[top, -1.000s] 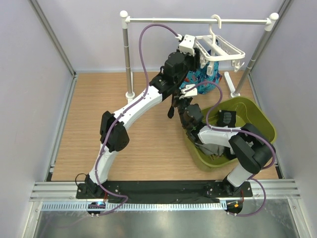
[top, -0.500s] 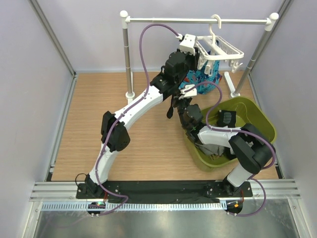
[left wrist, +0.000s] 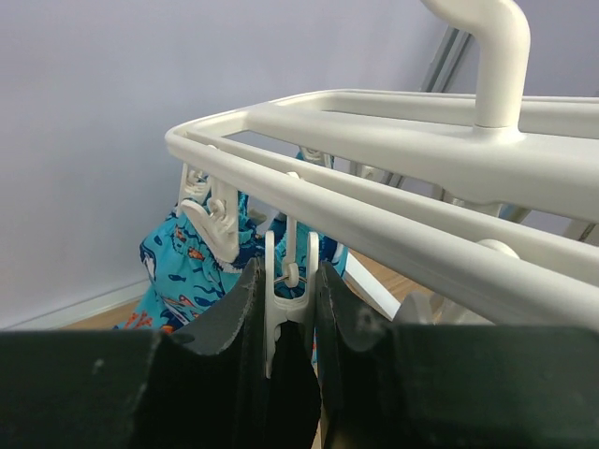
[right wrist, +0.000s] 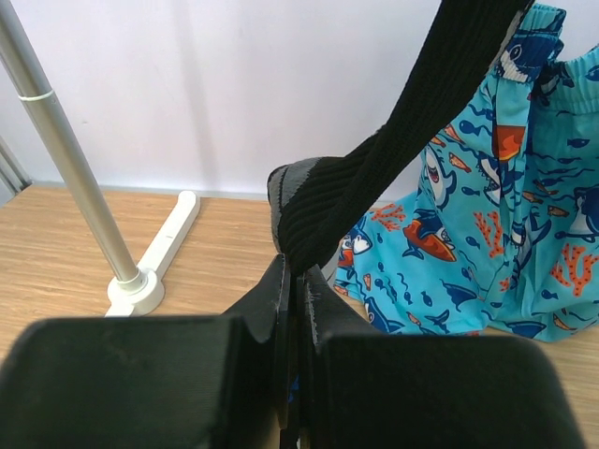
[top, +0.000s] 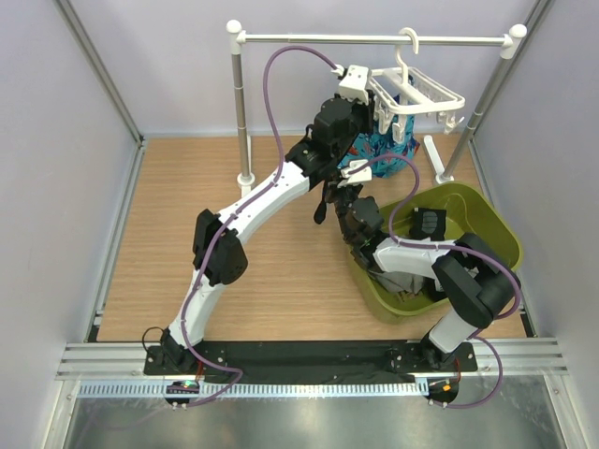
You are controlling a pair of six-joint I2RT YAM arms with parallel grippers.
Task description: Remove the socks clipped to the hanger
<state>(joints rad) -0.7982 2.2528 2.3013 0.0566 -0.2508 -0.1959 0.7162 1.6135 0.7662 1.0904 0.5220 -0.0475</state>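
Right, my left jaws are pinched on one small white plastic clip peg (left wrist: pixel 290 267) dangling under the white plastic rectangular frame hanger (left wrist: pixel 421 140), with a finger pressed against each side of it. The long black ribbed sock (right wrist: pixel 412 122) hangs from that peg. My right jaws are clamped together around its middle, by the grey heel, and the sock runs fairly straight up towards the hanger.

My worry is the order of moves. If the right arm pulls before the peg lets go, the hanger could tilt or slide along the white metal rail (top: pixel 449 40), or the sock could stretch. If my squeeze sits off the peg's levers, the jaws could slip. The bright blue patterned cloth (right wrist: pixel 505 215) hangs just behind and could get dragged. Another black sock (top: pixel 429 223) lies in the olive-green plastic basket (top: pixel 487 217).
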